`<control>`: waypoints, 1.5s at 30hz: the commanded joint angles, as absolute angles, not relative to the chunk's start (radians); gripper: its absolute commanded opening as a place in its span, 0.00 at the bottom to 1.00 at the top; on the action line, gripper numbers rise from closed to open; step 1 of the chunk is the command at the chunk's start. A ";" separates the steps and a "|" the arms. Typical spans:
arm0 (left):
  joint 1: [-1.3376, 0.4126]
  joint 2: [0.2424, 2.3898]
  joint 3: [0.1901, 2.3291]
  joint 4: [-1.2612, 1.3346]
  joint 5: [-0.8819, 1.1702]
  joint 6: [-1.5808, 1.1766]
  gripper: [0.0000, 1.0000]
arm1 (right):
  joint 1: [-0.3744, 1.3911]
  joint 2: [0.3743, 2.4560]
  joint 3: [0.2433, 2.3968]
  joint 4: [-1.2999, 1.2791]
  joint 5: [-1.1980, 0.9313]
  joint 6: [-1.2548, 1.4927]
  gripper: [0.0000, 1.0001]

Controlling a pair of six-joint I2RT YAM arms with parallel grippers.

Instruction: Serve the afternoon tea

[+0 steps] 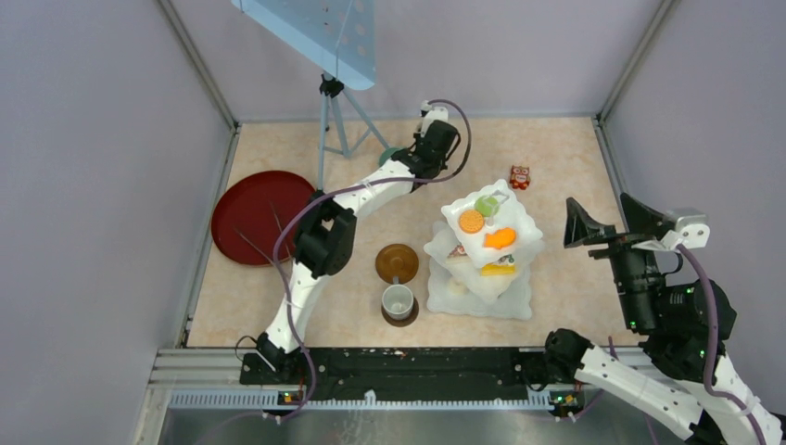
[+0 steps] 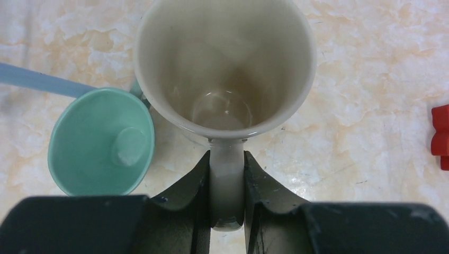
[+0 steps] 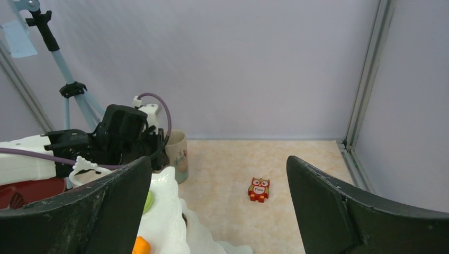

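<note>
The tall beige mug [image 2: 225,63] stands upright on the table at the far middle. My left gripper [image 2: 226,159] is shut on its handle, with both fingers pressed against the handle's sides. The teal mug [image 2: 100,140] sits just left of it, partly hidden under the arm in the top view [image 1: 389,156]. The white tiered stand [image 1: 519,232] holds toy cakes [image 1: 471,222]. A small grey mug [image 1: 398,300] rests on one brown coaster, and another coaster [image 1: 397,261] lies bare behind it. My right gripper [image 1: 607,222] hangs open right of the stand, holding nothing.
A red owl toy [image 1: 519,177] lies behind the stand. The dark-red round tray [image 1: 246,209] with thin metal tongs [image 1: 269,236] is at the left. A tripod [image 1: 332,120] stands at the back left, near the mugs. Walls enclose the table.
</note>
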State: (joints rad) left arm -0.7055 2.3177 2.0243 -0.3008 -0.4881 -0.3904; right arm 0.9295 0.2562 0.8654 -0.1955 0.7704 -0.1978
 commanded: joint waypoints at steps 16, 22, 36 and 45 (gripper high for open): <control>-0.669 1.733 1.882 -0.293 -0.218 -0.100 0.00 | 0.943 0.253 0.884 -0.150 0.762 -0.217 0.96; -0.603 1.407 1.520 -0.282 -0.022 -0.015 0.00 | 0.943 0.262 0.872 -0.133 0.752 -0.222 0.96; -0.522 0.774 0.765 -0.011 0.392 0.198 0.00 | 0.942 0.286 0.839 -0.103 0.734 -0.210 0.96; -0.521 0.723 0.569 0.175 0.515 0.190 0.00 | 0.942 0.285 0.825 -0.100 0.735 -0.212 0.96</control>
